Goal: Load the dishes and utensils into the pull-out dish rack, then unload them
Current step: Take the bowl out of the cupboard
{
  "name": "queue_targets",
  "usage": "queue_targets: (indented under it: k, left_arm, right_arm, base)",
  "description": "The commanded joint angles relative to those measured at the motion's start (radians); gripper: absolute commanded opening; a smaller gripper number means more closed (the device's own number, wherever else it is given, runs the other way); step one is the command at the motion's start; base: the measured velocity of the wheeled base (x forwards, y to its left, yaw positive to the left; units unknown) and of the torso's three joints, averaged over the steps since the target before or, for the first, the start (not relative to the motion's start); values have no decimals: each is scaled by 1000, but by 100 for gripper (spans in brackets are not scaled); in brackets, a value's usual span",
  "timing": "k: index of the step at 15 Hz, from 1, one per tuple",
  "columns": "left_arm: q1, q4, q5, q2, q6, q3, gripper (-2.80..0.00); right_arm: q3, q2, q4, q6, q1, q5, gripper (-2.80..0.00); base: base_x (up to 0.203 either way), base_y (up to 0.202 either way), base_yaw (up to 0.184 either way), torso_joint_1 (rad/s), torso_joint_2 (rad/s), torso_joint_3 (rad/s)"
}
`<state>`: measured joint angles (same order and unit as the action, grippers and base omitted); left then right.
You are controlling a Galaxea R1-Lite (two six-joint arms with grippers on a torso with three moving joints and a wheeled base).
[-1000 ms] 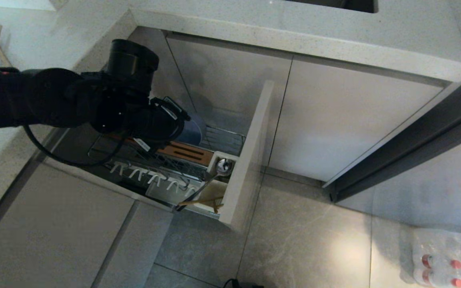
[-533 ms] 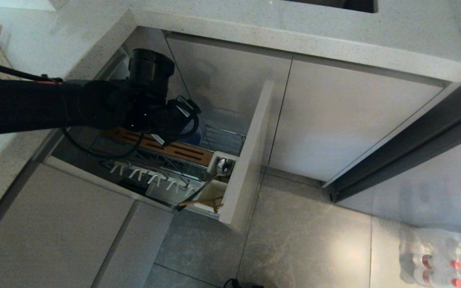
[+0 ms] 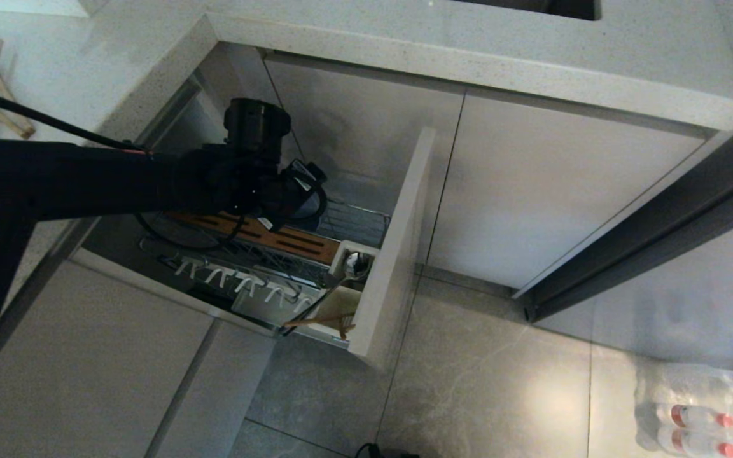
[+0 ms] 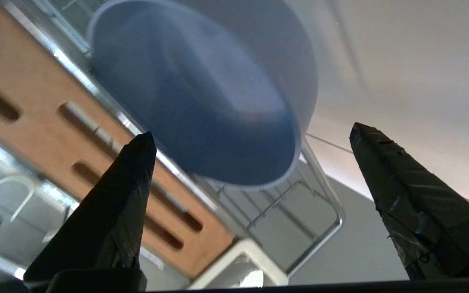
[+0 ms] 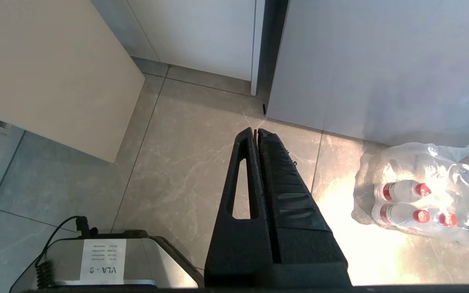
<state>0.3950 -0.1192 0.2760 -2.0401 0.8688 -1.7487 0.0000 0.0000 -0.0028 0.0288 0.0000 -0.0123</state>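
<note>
Kitchen floor-level cabinet: rack [image 3: 366, 224] is pulled out. Left gripper [image 4: 250, 140] is spread wide, nothing held; bowl [image 4: 202, 89] is seen just ahead of the fingertips, standing on edge in the wires. Risk: bowl could be knocked over if clipped by a finger [image 4: 130, 179].

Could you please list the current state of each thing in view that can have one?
Dish rack: pulled out.
Bowl: lying tilted in the rack, not gripped.
Spoon: standing in the utensil cup.
Chopsticks: lying across the rack's front corner.
Left gripper: open, pointed at the bowl.
Right gripper: shut, empty, parked over the floor.
Bottle pack: wrapped, on the floor.
</note>
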Motion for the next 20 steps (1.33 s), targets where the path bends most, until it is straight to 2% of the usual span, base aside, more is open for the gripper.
queue_targets:
  k: [1, 17, 18, 19, 20]
  left_arm:
    - [-4, 5, 2, -17, -2, -6, 0]
    - [-25, 18, -8, -43, -45, -49, 0]
    - [-25, 18, -8, -43, -45, -49, -39]
    - [-25, 18, -8, -42, -45, -49, -280]
    - [-25, 16, -8, -42, -47, -49, -280]
  right_arm:
    - [0, 2, 0, 0, 0, 0, -280]
    - [0, 2, 0, 0, 0, 0, -280]
    - [0, 2, 0, 0, 0, 0, -280]
    - [0, 2, 0, 0, 0, 0, -280]
    - [0, 2, 0, 0, 0, 0, -280]
  base:
    - [0, 0, 0, 0, 0, 0]
    - [0, 0, 0, 0, 0, 0]
    - [0, 0, 0, 0, 0, 0]
    - [0, 0, 0, 0, 0, 0]
    - [0, 0, 0, 0, 0, 0]
